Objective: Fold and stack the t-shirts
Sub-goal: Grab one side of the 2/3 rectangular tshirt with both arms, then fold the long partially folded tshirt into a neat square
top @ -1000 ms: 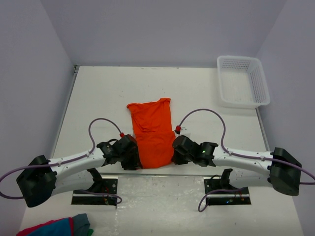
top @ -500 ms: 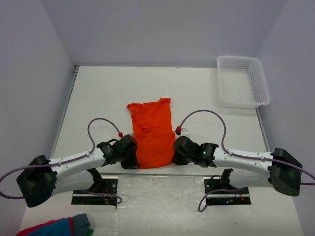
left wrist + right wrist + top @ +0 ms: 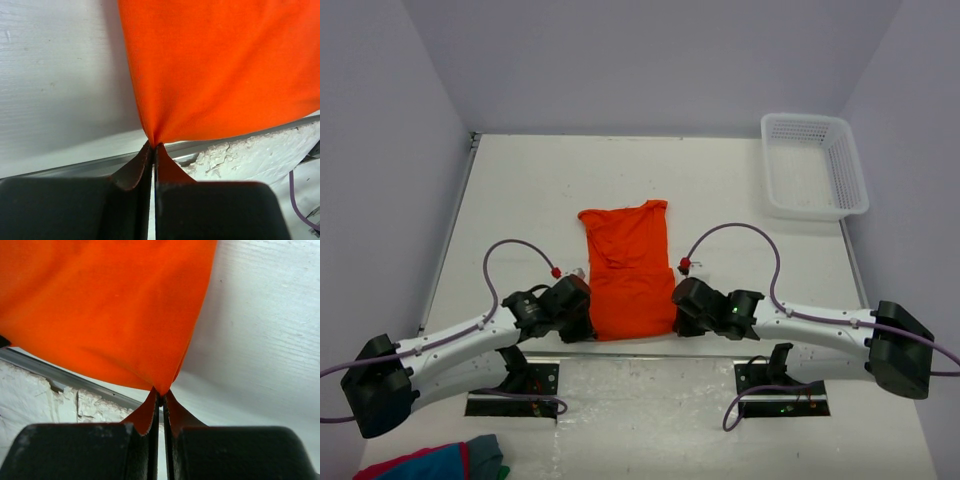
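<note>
Cloth bundle: a red, blue and grey bundle (image 3: 435,462) sits at the lower left corner of the top view, nearer than the arm bases and well apart from everything else.

Left gripper: the left gripper (image 3: 586,322) (image 3: 154,146) is low at the near left corner of the shirt. In its wrist view the two fingers are pressed together, with a peak of orange cloth pinched between them.

Right gripper: the right gripper (image 3: 676,316) (image 3: 161,392) mirrors it at the near right corner. Its fingers are clamped on a point of orange fabric that fans out from the tips.

T-shirt: the plain orange t-shirt (image 3: 628,275) (image 3: 220,70) (image 3: 100,305) lies in the centre of the top view as a long narrow shape running away from the arms. Its near edge spans between the two grippers. Its far edge is uneven and higher on the right.

Metal strip: in both wrist views a grey metal strip (image 3: 100,162) (image 3: 60,376) runs under the shirt's near edge, with rough white surface beyond it towards the arm bases.

Table: the white table (image 3: 520,190) (image 3: 55,75) (image 3: 265,325) shows bare beside each held corner.

Cables: a purple cable loops above each forearm, left (image 3: 515,245) and right (image 3: 740,228).

Basket: a white plastic mesh basket (image 3: 813,212) stands at the upper right of the top view, on the table's far right corner, well apart from the shirt.
</note>
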`<state>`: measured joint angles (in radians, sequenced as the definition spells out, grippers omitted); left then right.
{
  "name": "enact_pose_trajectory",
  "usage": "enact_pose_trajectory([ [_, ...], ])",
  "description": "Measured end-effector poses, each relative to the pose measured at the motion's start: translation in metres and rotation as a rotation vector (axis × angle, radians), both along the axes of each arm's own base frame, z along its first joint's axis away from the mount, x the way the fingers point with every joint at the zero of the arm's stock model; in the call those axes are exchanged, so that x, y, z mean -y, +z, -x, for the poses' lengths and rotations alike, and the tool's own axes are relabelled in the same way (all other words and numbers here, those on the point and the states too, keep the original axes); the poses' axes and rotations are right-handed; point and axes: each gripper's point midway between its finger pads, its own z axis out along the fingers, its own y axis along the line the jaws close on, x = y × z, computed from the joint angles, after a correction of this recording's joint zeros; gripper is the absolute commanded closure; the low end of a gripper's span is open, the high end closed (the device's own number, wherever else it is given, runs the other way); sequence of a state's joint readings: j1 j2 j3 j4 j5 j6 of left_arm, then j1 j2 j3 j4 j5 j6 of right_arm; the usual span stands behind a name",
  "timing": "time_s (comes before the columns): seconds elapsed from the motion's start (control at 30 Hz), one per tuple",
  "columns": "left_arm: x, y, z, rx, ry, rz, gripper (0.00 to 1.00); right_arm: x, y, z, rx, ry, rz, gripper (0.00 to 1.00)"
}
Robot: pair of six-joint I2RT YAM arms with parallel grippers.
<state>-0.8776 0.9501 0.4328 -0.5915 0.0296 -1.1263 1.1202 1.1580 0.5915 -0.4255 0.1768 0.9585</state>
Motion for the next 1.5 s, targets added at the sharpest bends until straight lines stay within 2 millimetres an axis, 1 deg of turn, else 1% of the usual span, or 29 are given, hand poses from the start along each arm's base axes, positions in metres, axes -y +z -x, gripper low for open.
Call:
enact_pose_trajectory([
  [0.17,-0.001,0.011,-0.004,0.027,0.016,0.009,1.0,0.001,0.007,-0.004,0.021,0.004,0.019,1.0],
  [0.3,-0.001,0.013,-0.008,0.042,0.024,0.002,1.0,-0.006,0.016,-0.012,0.051,0.032,0.041,1.0],
  [0.43,-0.002,0.016,-0.014,0.066,0.039,-0.012,1.0,-0.019,0.028,-0.028,0.082,0.056,0.057,1.0],
  [0.5,-0.002,0.021,-0.02,0.082,0.054,-0.017,1.0,-0.023,0.036,-0.041,0.098,0.057,0.066,1.0],
  [0.6,-0.004,0.035,-0.041,0.121,0.1,-0.007,1.0,-0.026,0.048,-0.065,0.125,0.041,0.07,1.0],
  [0.8,-0.016,0.067,-0.094,0.217,0.178,-0.02,1.0,-0.021,0.07,-0.113,0.169,0.004,0.073,1.0],
  [0.9,-0.014,0.081,-0.12,0.26,0.176,-0.036,1.0,-0.022,0.076,-0.136,0.184,0.006,0.084,1.0],
  [0.97,-0.011,0.085,-0.136,0.276,0.172,-0.046,1.0,-0.022,0.077,-0.148,0.181,0.013,0.094,1.0],
  [1.13,-0.01,0.085,-0.18,0.294,0.18,-0.078,1.0,-0.022,0.081,-0.184,0.174,0.017,0.108,1.0],
  [1.2,-0.014,0.082,-0.196,0.298,0.196,-0.085,1.0,-0.021,0.082,-0.199,0.175,0.016,0.11,1.0],
  [1.33,-0.024,0.079,-0.223,0.303,0.23,-0.089,1.0,-0.021,0.088,-0.226,0.173,0.021,0.099,1.0],
  [1.37,-0.026,0.08,-0.228,0.303,0.235,-0.086,1.0,-0.022,0.091,-0.235,0.175,0.023,0.093,1.0],
  [1.47,-0.03,0.08,-0.255,0.314,0.253,-0.077,1.0,-0.027,0.099,-0.263,0.188,0.026,0.073,1.0],
  [1.5,-0.031,0.078,-0.264,0.313,0.259,-0.08,1.0,-0.029,0.099,-0.273,0.189,0.026,0.069,1.0],
])
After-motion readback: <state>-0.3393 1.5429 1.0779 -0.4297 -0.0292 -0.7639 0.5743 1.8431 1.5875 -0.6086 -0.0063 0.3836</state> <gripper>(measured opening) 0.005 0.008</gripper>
